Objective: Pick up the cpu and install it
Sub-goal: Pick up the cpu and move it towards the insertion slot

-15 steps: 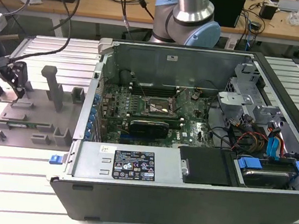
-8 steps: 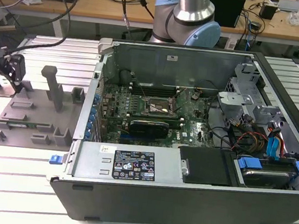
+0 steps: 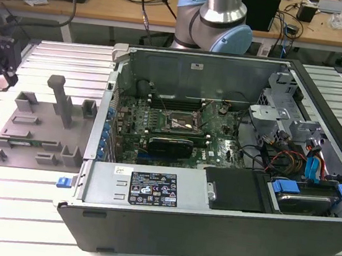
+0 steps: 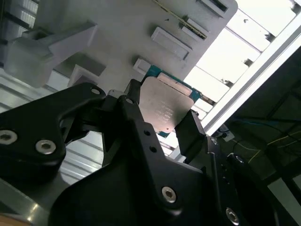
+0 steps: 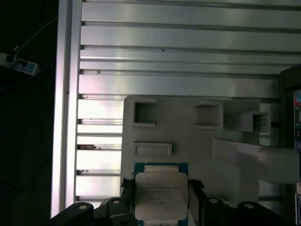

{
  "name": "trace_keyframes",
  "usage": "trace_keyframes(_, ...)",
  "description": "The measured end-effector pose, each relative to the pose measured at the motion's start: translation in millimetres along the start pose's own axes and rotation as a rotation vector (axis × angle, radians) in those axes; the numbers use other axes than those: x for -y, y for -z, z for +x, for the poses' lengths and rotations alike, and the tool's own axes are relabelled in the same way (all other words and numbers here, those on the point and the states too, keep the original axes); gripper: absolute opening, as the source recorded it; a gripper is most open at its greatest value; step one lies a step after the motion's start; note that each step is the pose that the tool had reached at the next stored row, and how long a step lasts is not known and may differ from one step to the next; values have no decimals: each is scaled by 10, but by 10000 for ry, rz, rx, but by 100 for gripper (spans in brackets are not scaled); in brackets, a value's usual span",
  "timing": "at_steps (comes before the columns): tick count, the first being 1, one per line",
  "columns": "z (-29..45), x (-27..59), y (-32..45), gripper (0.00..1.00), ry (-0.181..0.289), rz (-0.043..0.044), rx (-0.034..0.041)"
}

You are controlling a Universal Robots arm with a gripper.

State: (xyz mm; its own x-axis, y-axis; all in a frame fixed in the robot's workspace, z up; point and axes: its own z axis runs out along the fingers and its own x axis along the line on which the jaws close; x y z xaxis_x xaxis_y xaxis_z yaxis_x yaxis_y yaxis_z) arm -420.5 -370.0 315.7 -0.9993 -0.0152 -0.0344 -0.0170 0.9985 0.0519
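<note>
Right up at the wrist, the gripper is pinching the cpu by two opposite edges, jaws drawn in narrow around it, silver top facing the cameras. Just behind it the grey tray is lying on the slatted table, and I can tell the cpu is clearing the tray, not resting on it. Way off toward the exterior view's right, the open case is sitting with its socket looking empty. So I'm reckoning the grab is done and the carry is happening, while the install is waiting.
</note>
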Motion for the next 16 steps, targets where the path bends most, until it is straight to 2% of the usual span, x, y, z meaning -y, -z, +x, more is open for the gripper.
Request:
trace_keyframes(12,-12,-31,297,55,1,0,0)
trace_keyframes(16,-15,-39,367,55,0,0,1)
